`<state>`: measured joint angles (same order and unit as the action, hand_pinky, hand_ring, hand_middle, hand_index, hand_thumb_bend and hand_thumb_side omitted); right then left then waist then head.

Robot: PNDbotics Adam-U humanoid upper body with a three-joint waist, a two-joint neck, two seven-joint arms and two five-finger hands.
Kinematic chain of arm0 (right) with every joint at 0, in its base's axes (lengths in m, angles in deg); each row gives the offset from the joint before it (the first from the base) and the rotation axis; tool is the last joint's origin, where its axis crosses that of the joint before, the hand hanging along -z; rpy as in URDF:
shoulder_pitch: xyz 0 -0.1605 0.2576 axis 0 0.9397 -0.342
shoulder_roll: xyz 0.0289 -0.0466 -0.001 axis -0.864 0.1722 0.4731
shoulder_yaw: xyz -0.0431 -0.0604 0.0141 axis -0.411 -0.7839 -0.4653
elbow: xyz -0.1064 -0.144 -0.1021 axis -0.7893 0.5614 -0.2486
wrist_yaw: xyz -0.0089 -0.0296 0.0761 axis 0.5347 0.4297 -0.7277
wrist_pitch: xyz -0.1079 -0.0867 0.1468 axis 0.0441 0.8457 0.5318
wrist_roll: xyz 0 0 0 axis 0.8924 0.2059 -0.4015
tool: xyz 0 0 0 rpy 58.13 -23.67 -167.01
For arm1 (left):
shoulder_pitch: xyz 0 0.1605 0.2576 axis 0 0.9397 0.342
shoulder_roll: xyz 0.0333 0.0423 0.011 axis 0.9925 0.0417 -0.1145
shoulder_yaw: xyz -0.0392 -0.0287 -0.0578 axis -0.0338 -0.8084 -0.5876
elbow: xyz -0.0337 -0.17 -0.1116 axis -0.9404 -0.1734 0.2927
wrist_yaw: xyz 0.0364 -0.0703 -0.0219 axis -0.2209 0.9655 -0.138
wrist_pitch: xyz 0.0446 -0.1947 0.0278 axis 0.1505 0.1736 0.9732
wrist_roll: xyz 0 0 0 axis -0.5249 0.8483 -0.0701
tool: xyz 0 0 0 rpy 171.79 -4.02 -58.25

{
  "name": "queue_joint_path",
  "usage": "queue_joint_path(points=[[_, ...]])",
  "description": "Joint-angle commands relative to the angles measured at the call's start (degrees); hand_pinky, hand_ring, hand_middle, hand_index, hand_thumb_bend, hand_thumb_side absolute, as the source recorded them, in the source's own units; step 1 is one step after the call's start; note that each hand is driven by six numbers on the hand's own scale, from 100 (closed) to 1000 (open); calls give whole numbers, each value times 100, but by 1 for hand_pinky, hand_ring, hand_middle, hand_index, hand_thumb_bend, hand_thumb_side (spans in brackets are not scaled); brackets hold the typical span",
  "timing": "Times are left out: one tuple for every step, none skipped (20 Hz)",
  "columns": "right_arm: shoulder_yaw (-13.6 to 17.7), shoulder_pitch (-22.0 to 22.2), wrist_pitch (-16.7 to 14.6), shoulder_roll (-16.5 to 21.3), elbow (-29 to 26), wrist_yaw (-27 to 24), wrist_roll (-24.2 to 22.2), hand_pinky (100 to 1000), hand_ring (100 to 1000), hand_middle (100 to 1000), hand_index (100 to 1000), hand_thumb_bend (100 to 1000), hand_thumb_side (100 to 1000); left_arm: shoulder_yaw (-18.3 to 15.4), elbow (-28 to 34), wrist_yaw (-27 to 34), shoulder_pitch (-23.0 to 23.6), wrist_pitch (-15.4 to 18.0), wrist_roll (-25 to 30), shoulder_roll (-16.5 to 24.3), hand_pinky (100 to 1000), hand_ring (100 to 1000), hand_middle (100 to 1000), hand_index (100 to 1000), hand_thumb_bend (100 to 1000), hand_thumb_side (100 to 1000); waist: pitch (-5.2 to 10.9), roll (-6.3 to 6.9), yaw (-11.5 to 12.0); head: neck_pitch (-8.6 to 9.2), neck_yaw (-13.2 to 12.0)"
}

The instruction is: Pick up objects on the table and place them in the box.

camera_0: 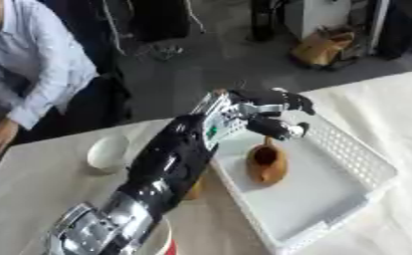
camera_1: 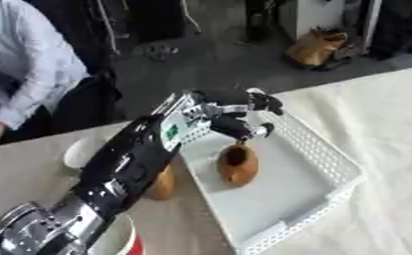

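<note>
Brown wooden pot [camera_0: 267, 163] sits inside white basket [camera_0: 358, 159]. My left hand [camera_0: 270, 112] hovers above it, fingers curled, holding nothing. Lifting straight up, avoiding pot rim.

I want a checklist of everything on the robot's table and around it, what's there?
Surface: table under a pale cloth.
Job's things: white box holding a brown wooden pot; white oval object and another brown object outside it.
Clutter: red-and-white cup at the near edge.
Hands: left hand above the pot, fingers curled, holding nothing seen; right hand not seen.
Cables: nothing seen.
Surroundings: seated person, brown bag on the floor.
</note>
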<state>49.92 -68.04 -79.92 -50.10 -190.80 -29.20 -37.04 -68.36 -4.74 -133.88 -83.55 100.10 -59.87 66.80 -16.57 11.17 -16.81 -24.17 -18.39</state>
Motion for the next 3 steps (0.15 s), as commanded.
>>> queue_joint_path(points=[[38,-44,-242,44,-120,40,263,674,758,685,584,100,921,-8,326,120,-175,56,-88,269,100,1000,1000,1000,100,953,177,-114,24,-75,22],[38,-43,-236,46,-120,46,263,674,758,685,584,100,921,5,374,140,-167,49,-92,283,100,1000,1000,1000,100,953,181,-116,30,-80,24],[38,-42,-231,47,-120,50,263,674,758,685,584,100,921,16,407,157,-162,38,-89,292,100,1000,1000,1000,100,953,182,-117,33,-82,25]])
